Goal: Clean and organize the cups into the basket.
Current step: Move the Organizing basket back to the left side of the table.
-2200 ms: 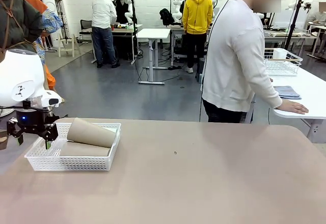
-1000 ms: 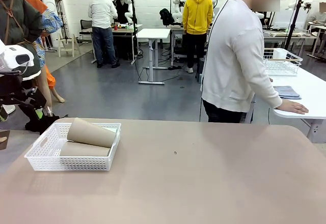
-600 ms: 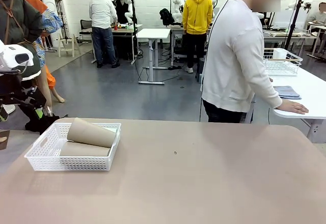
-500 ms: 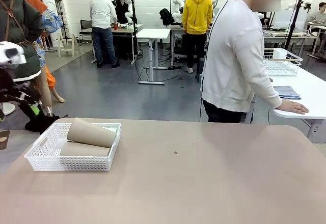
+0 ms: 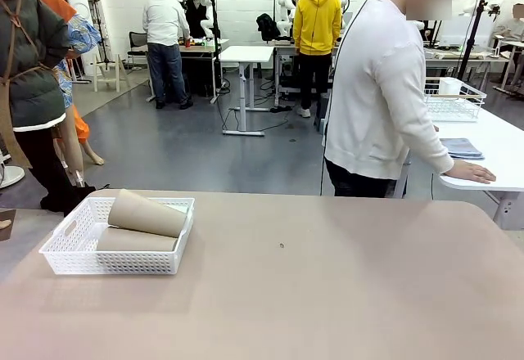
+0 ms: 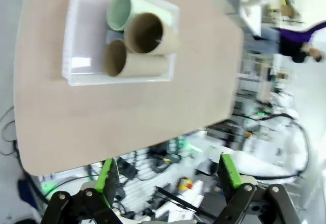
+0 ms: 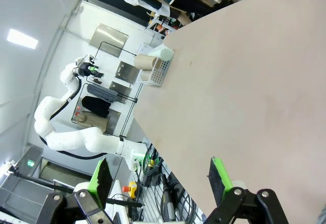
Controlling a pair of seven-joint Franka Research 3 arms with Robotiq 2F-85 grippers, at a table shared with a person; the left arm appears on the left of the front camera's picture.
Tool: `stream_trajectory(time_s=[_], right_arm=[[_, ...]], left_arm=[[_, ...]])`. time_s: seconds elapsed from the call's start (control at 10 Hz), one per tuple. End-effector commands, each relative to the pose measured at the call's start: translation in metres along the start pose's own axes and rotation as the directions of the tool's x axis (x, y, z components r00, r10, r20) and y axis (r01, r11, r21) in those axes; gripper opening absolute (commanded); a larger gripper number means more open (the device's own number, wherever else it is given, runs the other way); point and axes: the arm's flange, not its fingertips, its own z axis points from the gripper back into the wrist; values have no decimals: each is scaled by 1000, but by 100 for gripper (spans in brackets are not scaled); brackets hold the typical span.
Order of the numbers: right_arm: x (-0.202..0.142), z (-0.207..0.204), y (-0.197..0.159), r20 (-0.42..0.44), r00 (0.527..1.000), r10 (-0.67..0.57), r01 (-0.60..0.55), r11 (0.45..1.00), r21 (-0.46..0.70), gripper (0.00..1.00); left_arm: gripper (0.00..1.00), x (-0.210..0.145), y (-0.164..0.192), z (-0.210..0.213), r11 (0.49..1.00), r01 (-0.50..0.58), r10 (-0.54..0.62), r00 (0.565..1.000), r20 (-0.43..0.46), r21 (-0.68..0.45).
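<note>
The white lattice basket [image 5: 115,260] stands at the table's left. Two tan-brown cups lie in it on their sides, one [image 5: 147,213] resting tilted on the other [image 5: 135,240]. From high above, the left wrist view shows the basket [image 6: 76,40] holding a mint-green cup [image 6: 122,11] and two tan cups [image 6: 147,33] [image 6: 130,63], mouths toward the camera. My left gripper [image 6: 168,175] hangs open and empty well above the table's left edge. My right gripper [image 7: 159,178] is open and empty too, far from the basket [image 7: 159,70].
A person in a white top [image 5: 381,90] stands at the far side, one hand [image 5: 471,172] on the neighbouring white table. A small dark speck [image 5: 282,245] lies mid-table. My left arm [image 7: 66,137] stands raised beside the table.
My left arm, which hung by the basket's left end, has risen and slid out of the front view's left edge. The cups and basket have not moved.
</note>
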Motion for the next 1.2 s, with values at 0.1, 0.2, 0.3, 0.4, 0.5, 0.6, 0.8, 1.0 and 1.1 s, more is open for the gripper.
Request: stream_trajectory(time_s=[0.1, 0.2, 0.3, 0.4, 0.5, 0.6, 0.8, 1.0, 1.1], right_arm=[[0, -1, -1, -5, 1000, -1, 1, 1000, -5, 100], [0, -1, -1, -5, 1000, -1, 1, 1000, -5, 100], [0, -1, -1, -5, 1000, -1, 1, 1000, -5, 100], [0, -1, -1, -5, 1000, -1, 1, 1000, -5, 100], [0, -1, -1, -5, 1000, -1, 1, 1000, -5, 100], [0, -1, -1, -5, 1000, -1, 1, 1000, -5, 100], [0, -1, -1, -5, 1000, -1, 1, 1000, -5, 100], [0, -1, -1, -5, 1000, -1, 1, 1000, -5, 100], [0, -1, -1, -5, 1000, -1, 1, 1000, -5, 100]], left_arm=[[100, 43, 61, 22, 965, -69, 53, 996, -70, -254], [100, 48, 80, 29, 948, -79, 60, 996, -74, -308], [100, 51, 98, 36, 928, -88, 61, 995, -84, -362], [100, 53, 111, 42, 914, -95, 61, 993, -99, -394], [100, 53, 119, 48, 905, -98, 65, 994, -92, -414], [100, 52, 124, 52, 901, -99, 68, 994, -87, -422], [100, 50, 126, 59, 911, -87, 52, 994, -98, -403], [100, 46, 129, 46, 904, -119, 89, 992, -93, -409], [100, 46, 129, 46, 904, -119, 89, 992, -93, -409]])
